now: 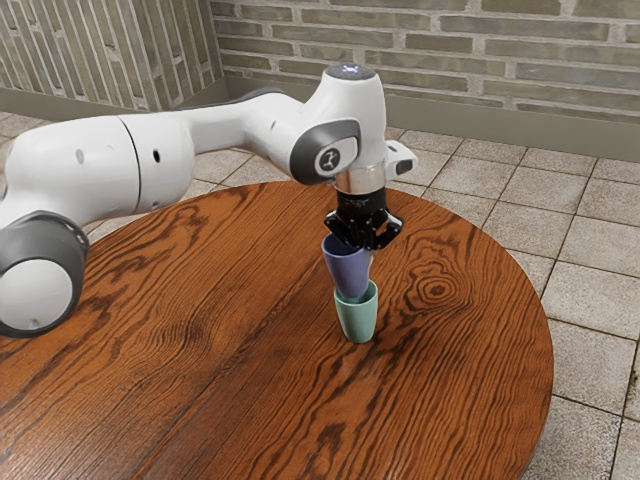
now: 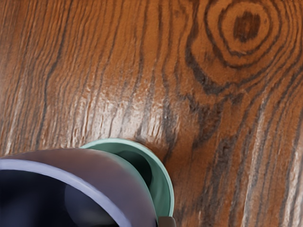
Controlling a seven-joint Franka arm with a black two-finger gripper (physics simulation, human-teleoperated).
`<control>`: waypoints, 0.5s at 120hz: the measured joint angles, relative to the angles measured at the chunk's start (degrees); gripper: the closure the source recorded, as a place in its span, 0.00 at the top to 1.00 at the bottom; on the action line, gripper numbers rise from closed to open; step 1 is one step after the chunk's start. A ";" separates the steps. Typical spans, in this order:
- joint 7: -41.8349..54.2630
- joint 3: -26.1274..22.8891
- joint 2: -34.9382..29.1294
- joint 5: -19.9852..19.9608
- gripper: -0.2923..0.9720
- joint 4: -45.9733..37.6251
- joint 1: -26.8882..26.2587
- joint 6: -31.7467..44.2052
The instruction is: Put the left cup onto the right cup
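Observation:
A purple-blue cup [image 1: 348, 266] stands tilted with its base inside a green cup [image 1: 357, 313], which is upright on the round wooden table [image 1: 200, 380]. My black gripper [image 1: 364, 240] sits right above, its fingers at the purple cup's rim and shut on that rim. In the wrist view the purple cup [image 2: 71, 189] looms large just under my hand, and the green cup's rim [image 2: 163, 182] curves out from behind it.
The table edge curves round at the exterior view's right [image 1: 545, 370], with a tiled floor [image 1: 590, 280] beyond it. A brick wall [image 1: 450, 40] runs behind. A dark knot [image 2: 246, 26] marks the wood grain past the cups.

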 joint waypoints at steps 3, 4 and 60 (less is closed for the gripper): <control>-0.02 0.00 0.05 0.00 0.15 0.00 0.00 0.04; -0.03 0.00 0.07 0.00 0.15 0.00 0.00 0.05; -0.37 -0.01 1.07 -0.13 0.15 -0.09 0.09 0.64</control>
